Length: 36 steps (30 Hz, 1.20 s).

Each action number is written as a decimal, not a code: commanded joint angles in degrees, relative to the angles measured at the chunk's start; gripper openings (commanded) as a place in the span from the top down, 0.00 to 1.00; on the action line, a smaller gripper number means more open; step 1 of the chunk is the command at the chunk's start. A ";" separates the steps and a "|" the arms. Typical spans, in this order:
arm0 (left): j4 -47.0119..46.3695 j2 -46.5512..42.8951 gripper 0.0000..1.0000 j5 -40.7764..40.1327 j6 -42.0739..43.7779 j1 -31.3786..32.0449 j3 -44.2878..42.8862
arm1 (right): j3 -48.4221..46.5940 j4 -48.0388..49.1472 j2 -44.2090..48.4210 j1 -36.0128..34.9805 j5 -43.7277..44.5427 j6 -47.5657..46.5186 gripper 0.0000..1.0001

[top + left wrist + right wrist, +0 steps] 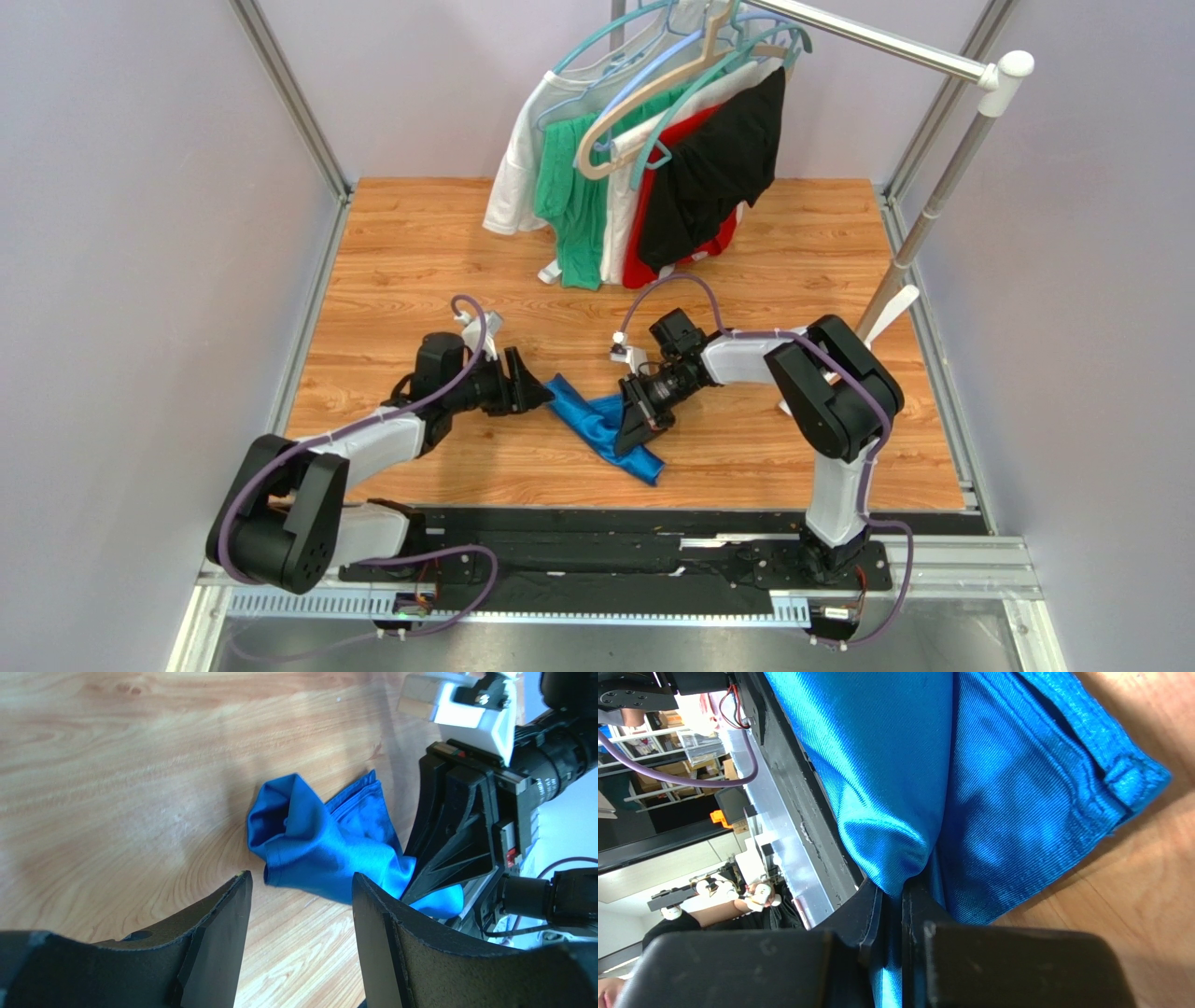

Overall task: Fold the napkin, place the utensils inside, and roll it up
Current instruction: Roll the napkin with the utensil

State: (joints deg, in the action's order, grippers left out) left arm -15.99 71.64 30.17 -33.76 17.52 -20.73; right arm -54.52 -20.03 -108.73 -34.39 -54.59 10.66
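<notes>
Right wrist view: napkin (990,812) fold tight inside right gripper (899,897)

Wood-grain table (421,266) with one blue cloth on it
From my console I see a light wooden top edged by metal rails. The napkin (589,417) lies bunched and creased near the middle of the front half, one end trailing toward the near edge. At the back, hanging garments (631,182) reach down to the boards; I cannot tell whether they touch
</notes>
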 commanded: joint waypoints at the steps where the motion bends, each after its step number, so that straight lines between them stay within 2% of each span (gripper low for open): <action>1: -7.82 1.31 0.37 2.34 0.36 -0.29 -0.01 | -0.32 -0.01 -1.66 0.38 0.62 -1.60 1.00; 13: -14.85 6.41 0.41 7.35 0.62 -0.20 -0.36 | -1.55 -0.27 -3.95 1.26 0.36 -1.78 1.00; 26: -16.97 10.71 0.44 8.85 0.54 1.38 -1.50 | -1.90 -0.27 -5.09 1.35 0.71 -2.30 1.00; 27: -17.41 11.07 0.46 8.68 0.36 1.47 -1.51 | -1.99 -0.27 -5.18 1.43 0.62 -2.31 1.00; 28: -17.58 11.42 0.54 8.67 0.01 1.47 -1.85 | -1.90 -0.27 -5.35 1.43 0.80 -2.31 1.00; 32: -17.59 12.30 0.73 8.85 -0.61 1.64 -2.91 | -1.90 -0.27 -5.18 1.43 0.97 -2.39 1.00; 36: -17.50 13.09 0.87 9.55 -0.96 1.73 -3.35 | -2.25 -0.53 -4.83 1.35 1.50 -2.31 0.93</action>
State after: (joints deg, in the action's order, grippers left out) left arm -30.04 84.44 36.62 -34.39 18.50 -21.78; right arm -55.88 -20.73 -112.42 -32.99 -58.63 10.48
